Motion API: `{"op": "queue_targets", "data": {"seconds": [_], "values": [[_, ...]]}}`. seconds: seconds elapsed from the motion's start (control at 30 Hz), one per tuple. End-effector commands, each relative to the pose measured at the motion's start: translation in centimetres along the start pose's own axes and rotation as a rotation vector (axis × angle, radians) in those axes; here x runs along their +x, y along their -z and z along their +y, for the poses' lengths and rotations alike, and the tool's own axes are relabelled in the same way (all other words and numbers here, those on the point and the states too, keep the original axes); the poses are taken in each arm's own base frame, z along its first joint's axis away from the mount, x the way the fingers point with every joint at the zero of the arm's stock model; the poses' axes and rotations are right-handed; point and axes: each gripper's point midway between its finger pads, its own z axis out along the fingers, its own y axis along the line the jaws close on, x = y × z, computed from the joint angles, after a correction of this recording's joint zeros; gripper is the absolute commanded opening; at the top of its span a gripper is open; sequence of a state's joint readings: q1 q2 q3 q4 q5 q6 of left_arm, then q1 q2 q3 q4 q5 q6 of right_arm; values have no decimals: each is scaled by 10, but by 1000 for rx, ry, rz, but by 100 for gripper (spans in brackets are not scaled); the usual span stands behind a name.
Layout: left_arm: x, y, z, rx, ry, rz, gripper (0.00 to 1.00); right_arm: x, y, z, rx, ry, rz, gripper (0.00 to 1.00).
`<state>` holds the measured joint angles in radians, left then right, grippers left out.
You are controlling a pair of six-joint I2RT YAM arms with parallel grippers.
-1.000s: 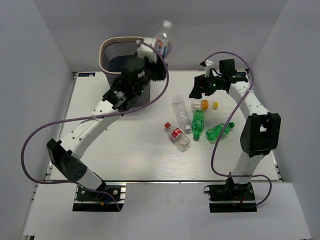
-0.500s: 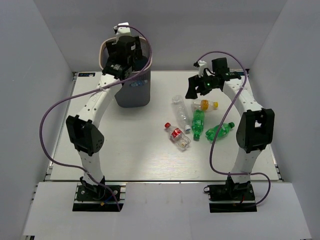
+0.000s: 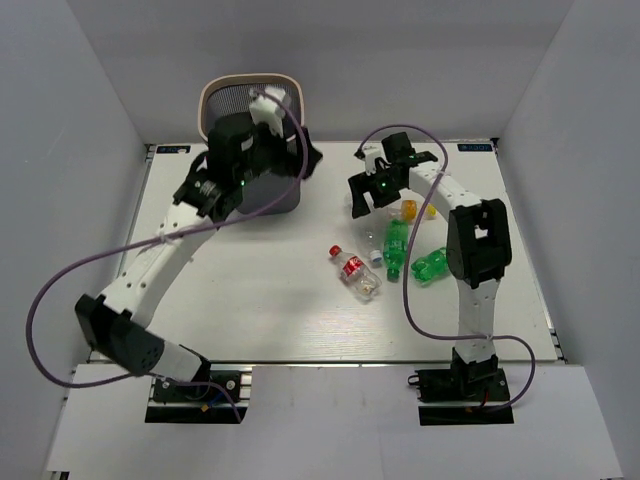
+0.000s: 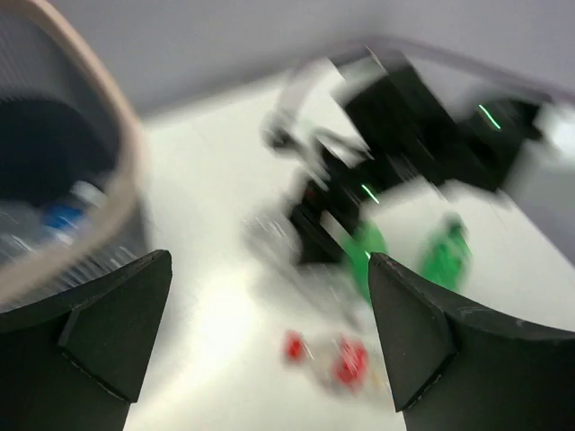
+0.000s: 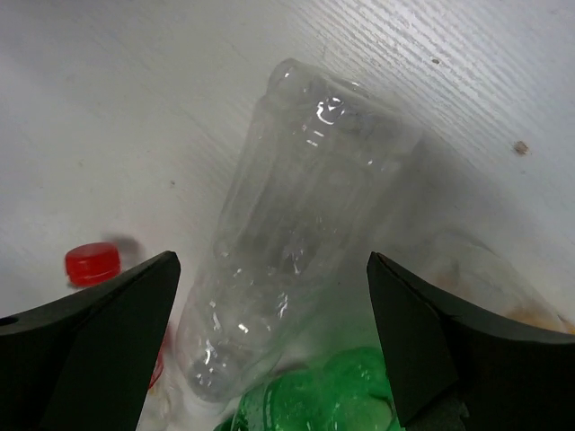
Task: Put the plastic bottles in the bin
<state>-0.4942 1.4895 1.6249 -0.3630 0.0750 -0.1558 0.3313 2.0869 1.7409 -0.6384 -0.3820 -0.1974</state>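
Note:
The mesh bin (image 3: 232,82) stands at the back left; the blurred left wrist view shows its rim (image 4: 117,126) and a blue-labelled bottle (image 4: 63,215) inside. My left gripper (image 3: 303,160) hangs open and empty just right of the bin. My right gripper (image 3: 362,195) is open, low over a clear bottle (image 5: 305,180) that lies on the table between its fingers (image 5: 117,314). A red-labelled bottle (image 3: 356,272), two green bottles (image 3: 397,245) (image 3: 432,265) and an orange-capped one (image 3: 410,210) lie close by.
Grey walls close in the white table (image 3: 250,300) on three sides. The bottles are bunched tightly under and beside the right arm (image 3: 470,240). The left arm's purple cable (image 3: 60,290) loops out past the table's left edge.
The left gripper had a bottle above the bin, opened, and has swung down to the right of the bin, empty. The right gripper has moved left and down over the clear bottle.

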Motion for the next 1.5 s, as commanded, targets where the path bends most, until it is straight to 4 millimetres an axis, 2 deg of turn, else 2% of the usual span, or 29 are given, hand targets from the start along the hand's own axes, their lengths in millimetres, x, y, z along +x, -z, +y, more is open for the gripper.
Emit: {"op": "queue_targets", "data": {"seconds": [0.0, 0.03, 0.07, 0.13, 0.17, 0.27, 0.33, 0.4, 0.47, 0.5, 0.53, 0.57, 0.6, 0.67, 0.7, 0.73, 0.77, 0.8, 0.87, 0.97, 1.07, 1.1, 1.17, 1.2, 1.23, 1.33, 1.37, 1.43, 1.47], "values": [[68, 33, -58, 290, 46, 165, 100, -2, -14, -10, 64, -4, 27, 90], [81, 40, -61, 295, 67, 185, 100, -1, -18, -10, 77, 3, 34, 90], [116, 48, -57, 278, 111, 256, 100, -1, -23, -12, 83, 6, 39, 90], [126, 65, -61, 265, 127, 257, 100, 6, -34, -13, 84, 3, 68, 90], [148, 71, -58, 250, 156, 309, 100, 7, -36, -13, 89, 7, 74, 90], [177, 81, -60, 243, 186, 359, 100, 15, -49, -15, 96, -10, 101, 88], [199, 85, -67, 254, 203, 408, 100, 15, -51, -13, 97, -5, 103, 78], [213, 82, -71, 262, 225, 438, 100, 6, -43, -9, 82, 7, 75, 50], [229, 82, -83, 289, 243, 475, 100, -17, -27, -1, 53, 33, 13, 23], [232, 77, -87, 304, 279, 479, 100, -29, -13, 8, 28, 56, -23, 15], [240, 77, -92, 315, 298, 495, 100, -59, 11, 13, 28, 97, -102, 8], [244, 75, -96, 318, 317, 500, 100, -76, 31, 24, 2, 126, -160, 4], [242, 71, -101, 346, 339, 485, 100, -88, 42, 33, -29, 153, -201, 1], [253, 68, -108, 351, 389, 509, 100, -139, 97, 57, -32, 257, -388, 1], [255, 68, -108, 350, 402, 508, 100, -149, 111, 71, -75, 287, -438, 1], [255, 65, -110, 362, 411, 504, 100, -179, 130, 80, -66, 359, -564, 0], [261, 64, -113, 366, 409, 520, 100, -194, 167, 102, -83, 396, -661, 0], [261, 64, -114, 366, 409, 521, 100, -212, 185, 113, -94, 447, -757, 0], [264, 63, -113, 361, 410, 531, 100, -247, 241, 142, -105, 523, -981, 0], [260, 62, -114, 365, 409, 522, 100, -278, 295, 170, -122, 610, -1207, 0], [267, 63, -113, 360, 418, 530, 100, -301, 329, 194, -205, 616, -1381, 0], [274, 65, -111, 354, 420, 544, 100, -303, 331, 198, -241, 596, -1406, 0], [271, 66, -112, 357, 441, 529, 100, -308, 357, 216, -316, 609, -1538, 0], [275, 68, -111, 353, 443, 537, 100, -316, 335, 212, -343, 578, -1539, 0], [275, 68, -111, 353, 443, 537, 100, -318, 348, 222, -365, 602, -1615, 0], [277, 71, -114, 358, 448, 544, 100, -336, 319, 227, -412, 548, -1652, 0], [276, 73, -114, 358, 448, 544, 100, -342, 325, 226, -391, 518, -1685, 0], [278, 76, -113, 356, 448, 547, 100, -348, 308, 229, -364, 509, -1711, 0], [285, 79, -112, 344, 461, 569, 100, -350, 310, 232, -360, 510, -1730, 0]]}}
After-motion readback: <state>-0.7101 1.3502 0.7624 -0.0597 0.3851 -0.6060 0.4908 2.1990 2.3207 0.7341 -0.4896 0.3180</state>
